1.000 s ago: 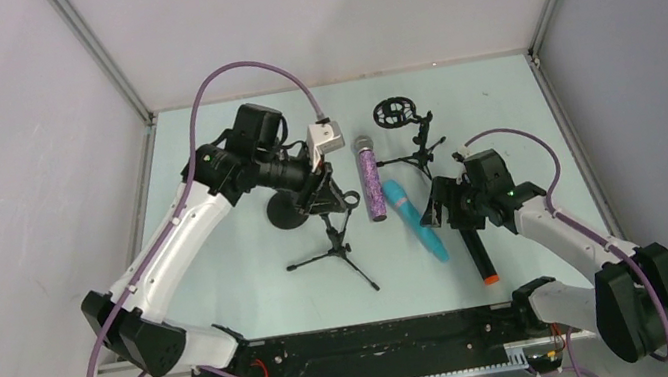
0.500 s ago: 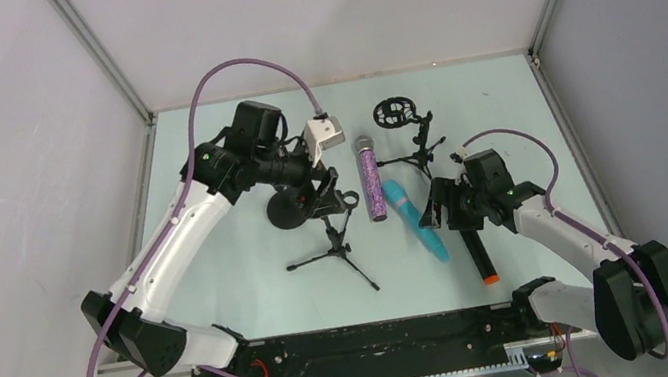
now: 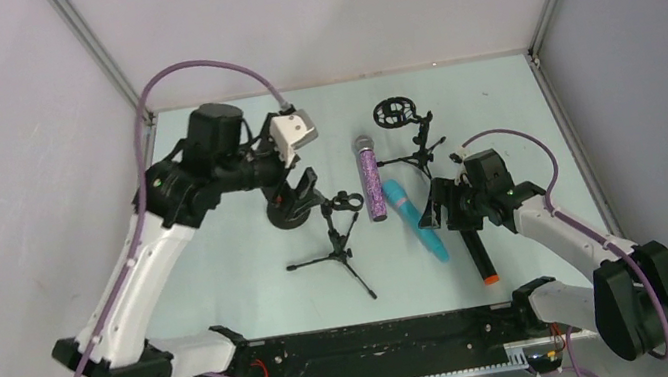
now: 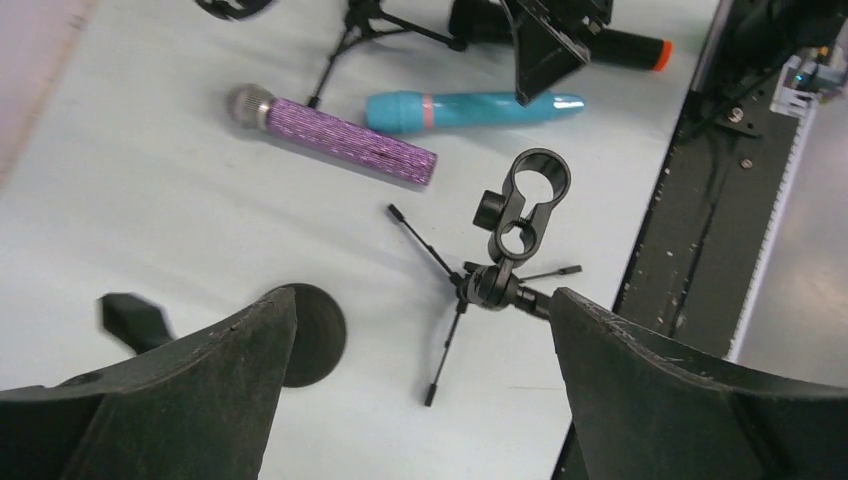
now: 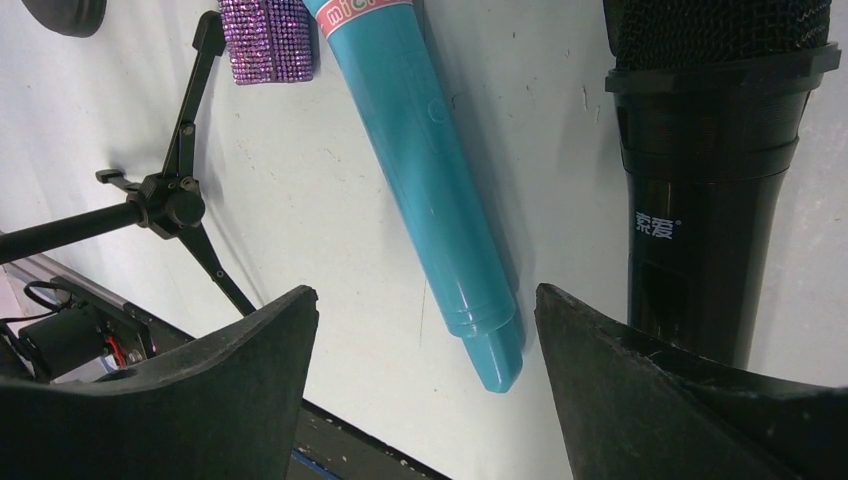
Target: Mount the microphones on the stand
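A small black tripod stand [image 3: 343,238] stands mid-table, its two-ring clip [image 4: 528,200] free at the top. My left gripper [image 3: 300,192] hangs open just left of it, holding nothing [image 4: 420,300]. To the right lie three microphones: the purple glitter one [image 3: 370,180], the light blue one [image 3: 413,219] and the black one with an orange end [image 3: 475,252]. My right gripper [image 3: 442,204] is open low over the blue mic's tail [image 5: 480,340], with the black mic [image 5: 710,190] beside its right finger.
A second black tripod stand [image 3: 414,140] with a round ring mount [image 3: 391,113] stands at the back. A round black base [image 3: 291,212] sits under my left gripper. The black rail [image 3: 364,341] runs along the near edge.
My left gripper opened, let go of the tripod stand's clip and drew back to the left. The right arm has stayed put.
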### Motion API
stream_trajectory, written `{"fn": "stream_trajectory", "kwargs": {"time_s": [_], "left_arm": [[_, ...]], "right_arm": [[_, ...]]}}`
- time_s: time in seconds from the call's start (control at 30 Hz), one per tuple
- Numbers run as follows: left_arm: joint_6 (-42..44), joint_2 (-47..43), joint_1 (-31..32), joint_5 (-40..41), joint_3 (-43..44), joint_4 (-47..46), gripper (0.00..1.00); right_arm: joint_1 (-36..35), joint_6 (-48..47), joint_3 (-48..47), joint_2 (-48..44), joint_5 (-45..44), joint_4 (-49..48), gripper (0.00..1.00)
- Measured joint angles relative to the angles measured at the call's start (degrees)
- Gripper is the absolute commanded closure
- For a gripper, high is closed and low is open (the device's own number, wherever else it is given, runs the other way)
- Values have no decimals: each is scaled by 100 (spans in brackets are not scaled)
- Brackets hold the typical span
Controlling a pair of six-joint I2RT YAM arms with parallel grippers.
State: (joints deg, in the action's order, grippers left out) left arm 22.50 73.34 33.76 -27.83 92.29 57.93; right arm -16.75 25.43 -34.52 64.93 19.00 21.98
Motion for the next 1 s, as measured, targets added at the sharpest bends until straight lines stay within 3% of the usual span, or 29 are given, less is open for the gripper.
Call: {"fn": "stream_trajectory", "kwargs": {"time_s": [0.4, 0.67, 1.0], "left_arm": [[-374, -1733, -4, 1982, -328, -597, 0], [-1213, -2728, -4, 3928, -1893, -1113, 0], [-3187, -4072, -4, 4747, -4293, -1436, 0]], "right_arm": [[-2, 2, 0, -35, 81, -2, 13], [-57, 0, 0, -39, 94, 2, 12], [-299, -4, -11, -33, -68, 50, 12]]}}
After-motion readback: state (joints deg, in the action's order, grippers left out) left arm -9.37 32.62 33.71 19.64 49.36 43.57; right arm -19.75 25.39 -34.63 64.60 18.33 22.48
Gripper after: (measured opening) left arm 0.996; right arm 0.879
